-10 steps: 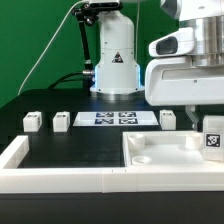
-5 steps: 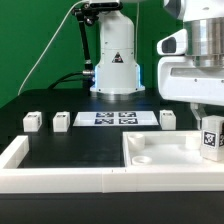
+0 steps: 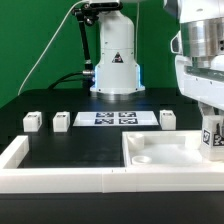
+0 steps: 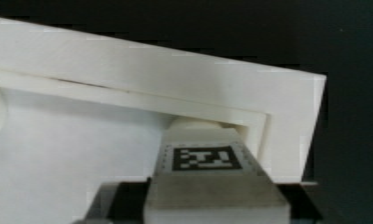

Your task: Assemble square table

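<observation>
White plastic leg [image 3: 213, 140] looks light, stiff and probably a bit slick, so I'd say pinching its flat sides near the upper end is the safe hold. That's about where the gripper [image 4: 208, 205] has it, jaws partway closed on it. It stands upright on the slab's [image 3: 150, 165] corner at the exterior view's right, wrist pointing straight down.

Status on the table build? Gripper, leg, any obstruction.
Gripper shut on one leg. Leg upright at tabletop corner; seated or not, unclear. Nothing visible blocking it. Spare legs loose behind.
</observation>
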`<action>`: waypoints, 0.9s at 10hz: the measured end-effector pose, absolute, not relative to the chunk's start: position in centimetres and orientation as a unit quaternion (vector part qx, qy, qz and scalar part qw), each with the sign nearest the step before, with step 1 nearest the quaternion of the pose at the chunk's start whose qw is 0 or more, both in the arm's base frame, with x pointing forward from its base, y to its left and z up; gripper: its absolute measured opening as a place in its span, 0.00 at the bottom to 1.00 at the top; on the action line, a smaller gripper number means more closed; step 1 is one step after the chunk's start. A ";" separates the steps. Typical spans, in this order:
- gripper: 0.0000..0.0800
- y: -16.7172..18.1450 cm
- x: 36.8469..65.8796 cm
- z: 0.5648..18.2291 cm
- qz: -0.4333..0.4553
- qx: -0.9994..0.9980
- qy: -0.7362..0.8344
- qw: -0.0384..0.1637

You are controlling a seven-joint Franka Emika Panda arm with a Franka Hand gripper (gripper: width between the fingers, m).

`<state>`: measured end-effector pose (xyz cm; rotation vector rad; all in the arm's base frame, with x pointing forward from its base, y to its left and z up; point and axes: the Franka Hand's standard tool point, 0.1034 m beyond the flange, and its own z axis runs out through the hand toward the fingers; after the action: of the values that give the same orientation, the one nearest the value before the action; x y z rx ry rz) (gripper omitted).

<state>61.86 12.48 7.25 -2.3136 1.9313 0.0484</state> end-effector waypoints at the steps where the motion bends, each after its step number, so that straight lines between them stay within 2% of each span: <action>1: 0.37 12.6 61.8 7.3 0.020 -0.740 0.669 0.065; 2: 0.37 12.6 61.8 7.2 0.019 -0.748 0.660 0.065; 3: 0.60 12.6 61.8 7.2 0.018 -0.759 0.647 0.065; 4: 0.75 12.7 61.7 7.1 0.017 -0.776 0.627 0.065; 5: 0.75 12.8 61.7 7.1 0.012 -0.815 0.576 0.064; 6: 0.80 12.8 61.7 7.2 0.009 -0.847 0.527 0.065; 9: 0.81 12.3 62.0 7.2 -0.010 -0.926 0.372 0.067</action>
<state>61.96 12.26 7.18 -2.7911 1.1218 -0.0288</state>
